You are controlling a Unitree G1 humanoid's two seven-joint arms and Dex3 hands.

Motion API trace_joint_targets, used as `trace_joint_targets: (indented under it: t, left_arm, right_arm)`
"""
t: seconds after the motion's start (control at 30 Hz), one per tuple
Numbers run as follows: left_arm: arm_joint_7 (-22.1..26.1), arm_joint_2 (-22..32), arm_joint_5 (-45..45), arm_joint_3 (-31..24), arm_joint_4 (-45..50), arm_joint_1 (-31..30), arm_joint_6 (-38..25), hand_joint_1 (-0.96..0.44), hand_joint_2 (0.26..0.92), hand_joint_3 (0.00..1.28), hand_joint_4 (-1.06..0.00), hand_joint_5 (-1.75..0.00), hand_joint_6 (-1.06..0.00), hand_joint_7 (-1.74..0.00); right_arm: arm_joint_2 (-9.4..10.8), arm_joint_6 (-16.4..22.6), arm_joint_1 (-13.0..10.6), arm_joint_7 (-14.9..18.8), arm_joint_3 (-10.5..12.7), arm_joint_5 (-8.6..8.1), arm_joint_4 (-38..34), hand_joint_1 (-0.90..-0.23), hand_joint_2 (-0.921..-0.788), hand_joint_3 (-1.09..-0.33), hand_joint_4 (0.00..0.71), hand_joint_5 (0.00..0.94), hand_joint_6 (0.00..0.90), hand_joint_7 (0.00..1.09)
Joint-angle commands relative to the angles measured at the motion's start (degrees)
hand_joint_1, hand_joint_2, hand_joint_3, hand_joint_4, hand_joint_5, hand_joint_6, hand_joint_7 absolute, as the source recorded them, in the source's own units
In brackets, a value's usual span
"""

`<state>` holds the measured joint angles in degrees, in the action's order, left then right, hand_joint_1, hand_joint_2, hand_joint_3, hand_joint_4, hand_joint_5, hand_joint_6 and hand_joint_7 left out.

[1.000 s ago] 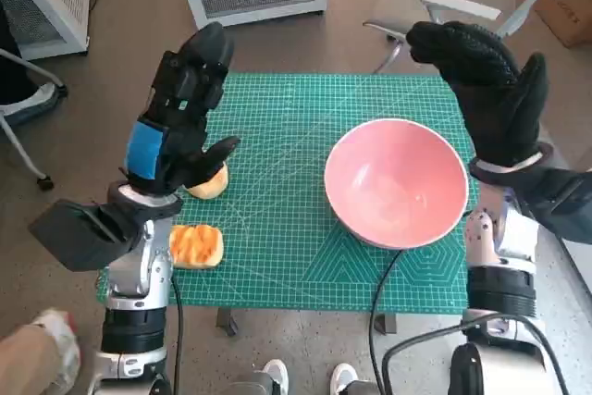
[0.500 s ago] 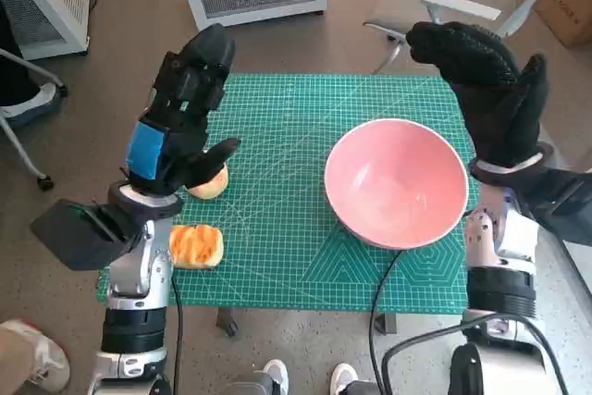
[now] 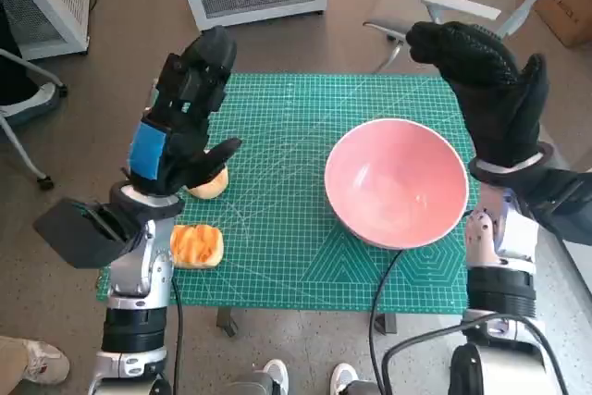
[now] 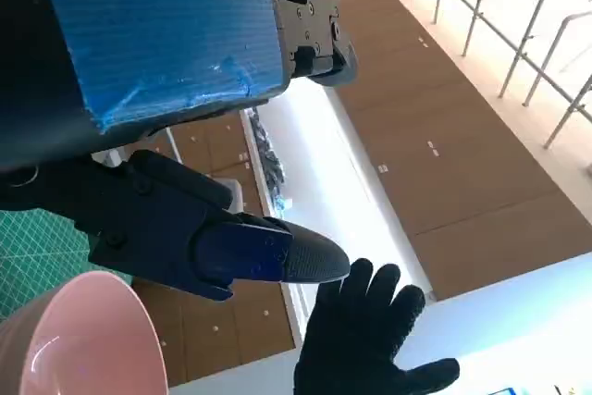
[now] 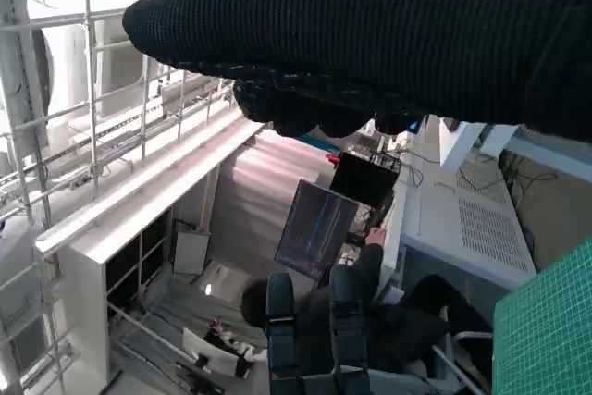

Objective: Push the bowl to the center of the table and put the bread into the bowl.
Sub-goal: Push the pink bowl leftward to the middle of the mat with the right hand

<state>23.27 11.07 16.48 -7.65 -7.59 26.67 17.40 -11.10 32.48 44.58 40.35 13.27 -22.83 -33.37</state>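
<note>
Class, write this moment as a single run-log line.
bowl: right of centre, empty | bread: on mat, left edge | left hand: raised, open | right hand: raised beside bowl, open

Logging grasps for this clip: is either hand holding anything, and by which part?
Nothing is held. The left hand and the right hand are both raised and open.

The left robot hand (image 3: 181,122) hides part of one bread piece (image 3: 209,182) near the worktop's (image 3: 277,154) left edge, while the left wrist picture cuts off most of the pink bowl (image 4: 83,339).
</note>
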Motion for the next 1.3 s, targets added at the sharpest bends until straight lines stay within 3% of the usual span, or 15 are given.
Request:
trace_joint_targets:
  t: [0.03,0.4,0.53,0.67,0.9,1.0,1.13,1.3]
  left_arm:
    - [0.21,0.03,-0.1,0.08,0.19,-0.11,0.59,-0.62,0.921,0.19,-0.1,0.0,0.0,-0.51]
    - [0.12,0.01,-0.11,0.14,0.53,-0.25,0.5,-0.63,0.921,0.19,-0.1,0.0,0.0,-0.5]
    - [-0.12,-0.03,-0.58,0.18,0.18,-0.2,0.99,-0.63,0.921,0.19,-0.09,0.0,0.0,-0.5]
    - [-0.14,-0.06,-0.69,0.16,0.05,-0.27,1.18,-0.63,0.921,0.19,-0.09,0.0,0.0,-0.5]
    - [-0.59,-0.16,-1.17,0.22,-0.12,-0.51,1.57,-0.62,0.921,0.19,-0.09,0.0,0.0,-0.5]
    - [-0.68,-0.2,-1.24,0.28,-0.07,-0.57,1.63,-0.62,0.921,0.19,-0.09,0.0,0.0,-0.5]
    - [-1.0,-0.25,-1.41,0.3,-0.05,-0.7,1.67,-0.62,0.921,0.19,-0.09,0.0,0.0,-0.49]
    - [-1.12,-0.22,-1.41,0.29,-0.16,-0.76,1.78,-0.62,0.921,0.2,-0.09,0.0,0.0,-0.49]
  right_arm:
    - [-0.16,-0.71,-1.03,-0.1,-0.24,-0.01,-0.07,-0.635,-0.921,-0.662,0.226,0.0,0.203,0.37]
    - [-0.31,-0.91,-1.26,-0.03,-0.32,0.04,0.37,-0.633,-0.921,-0.666,0.224,0.0,0.201,0.37]
    - [-3.81,1.88,1.98,0.42,2.7,0.27,-9.39,-0.632,-0.921,-0.666,0.225,0.001,0.193,0.36]
    - [-5.11,4.63,3.82,-0.56,3.88,1.13,-15.09,-0.627,-0.921,-0.687,0.215,0.0,0.183,0.34]
    - [-8.52,6.46,7.63,-5.4,6.15,3.14,-28.17,-0.624,-0.921,-0.716,0.205,0.001,0.193,0.28]
    - [-8.8,7.16,8.34,-5.57,6.46,3.53,-30.07,-0.623,-0.921,-0.723,0.198,0.0,0.196,0.26]
    - [-10.3,5.17,9.02,-9.41,6.69,5.12,-34.69,-0.621,-0.921,-0.732,0.18,0.0,0.196,0.25]
    - [-10.63,4.43,9.18,-11.58,6.71,6.36,-36.65,-0.62,-0.921,-0.747,0.164,0.0,0.193,0.23]
